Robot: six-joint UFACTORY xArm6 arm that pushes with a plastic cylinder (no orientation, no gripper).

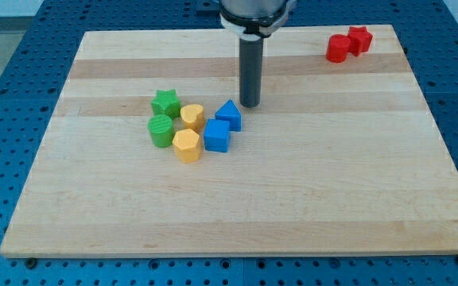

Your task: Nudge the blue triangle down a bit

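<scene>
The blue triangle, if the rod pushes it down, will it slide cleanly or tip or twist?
The blue triangle looks squat and flat-based, so it should slide, not tip. My tip sits up-right of it, so an off-centre push may twist it. The blue cube seems to touch it below and would probably move too.

Light wooden board (pixel 293 191) sits on a blue pegboard bench (pixel 22 48). On it there's a tight cluster: green star (pixel 165 102), green cylinder (pixel 161 130), two yellow blocks (pixel 192 117) (pixel 187 145), blue triangle (pixel 229 114), blue cube (pixel 217 136). Two red blocks (pixel 339 48) (pixel 360 39) touch near the view's top right.
</scene>
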